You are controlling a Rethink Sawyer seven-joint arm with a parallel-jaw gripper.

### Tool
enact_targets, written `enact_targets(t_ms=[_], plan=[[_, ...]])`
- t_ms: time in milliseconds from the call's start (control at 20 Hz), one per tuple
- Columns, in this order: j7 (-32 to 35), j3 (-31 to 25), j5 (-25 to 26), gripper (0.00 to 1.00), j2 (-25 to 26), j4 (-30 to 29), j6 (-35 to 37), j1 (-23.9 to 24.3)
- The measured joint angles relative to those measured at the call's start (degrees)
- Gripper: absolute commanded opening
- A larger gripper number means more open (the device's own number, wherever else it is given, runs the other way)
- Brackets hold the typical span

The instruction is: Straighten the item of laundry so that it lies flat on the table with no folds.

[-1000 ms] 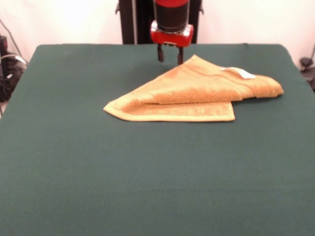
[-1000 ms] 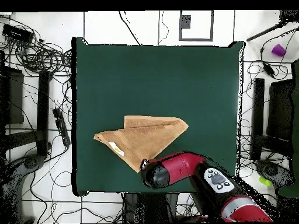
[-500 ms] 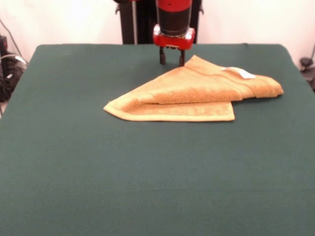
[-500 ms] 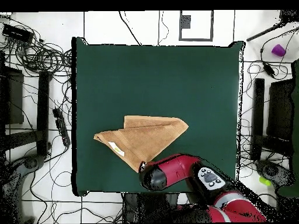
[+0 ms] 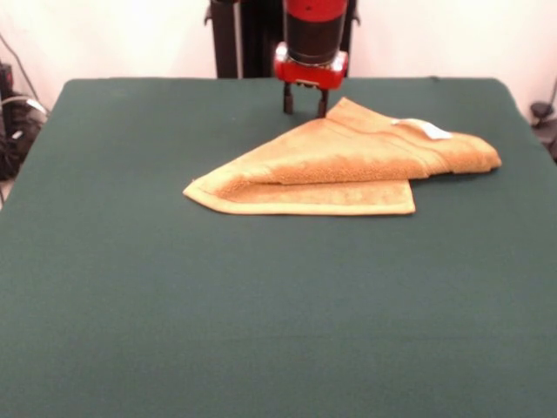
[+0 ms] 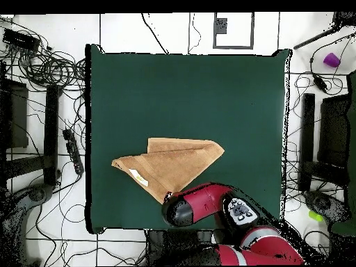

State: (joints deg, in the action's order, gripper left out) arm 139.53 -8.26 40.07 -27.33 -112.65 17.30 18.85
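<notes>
The mustard-yellow towel (image 5: pixel 339 161) lies folded over itself in a rough triangle on the dark green table (image 5: pixel 261 305), in the far half. Its white tag (image 5: pixel 428 130) shows near its right end. In the overhead view the towel (image 6: pixel 170 164) lies at the table's (image 6: pixel 188 90) lower middle. My gripper (image 5: pixel 304 108) hangs open and empty just left of the towel's far corner, its two fingers apart and close to the cloth. In the overhead view the arm's red head (image 6: pixel 182 210) hides the gripper and covers the towel's lower corner.
The robot's black pedestal (image 5: pixel 239 39) stands behind the table's far edge. Cables (image 6: pixel 42 66) and stands lie on the floor around the table in the overhead view. A purple cup (image 6: pixel 332 60) sits at the upper right, off the table.
The gripper has shifted slightly to the right in the front view and a little lower. The towel has not moved.
</notes>
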Motion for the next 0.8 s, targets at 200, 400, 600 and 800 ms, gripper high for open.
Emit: enact_targets(t_ms=[200,400,600,800], plan=[[0.0,0.7,-1.7,1.00,0.2,0.2,0.0,-0.4],[0.0,1.1,-3.3,1.00,0.4,0.2,0.2,-0.5],[0.0,1.2,-4.7,1.00,0.6,0.3,0.8,-0.2],[0.0,1.6,-5.5,1.00,0.7,0.6,1.4,-0.8]])
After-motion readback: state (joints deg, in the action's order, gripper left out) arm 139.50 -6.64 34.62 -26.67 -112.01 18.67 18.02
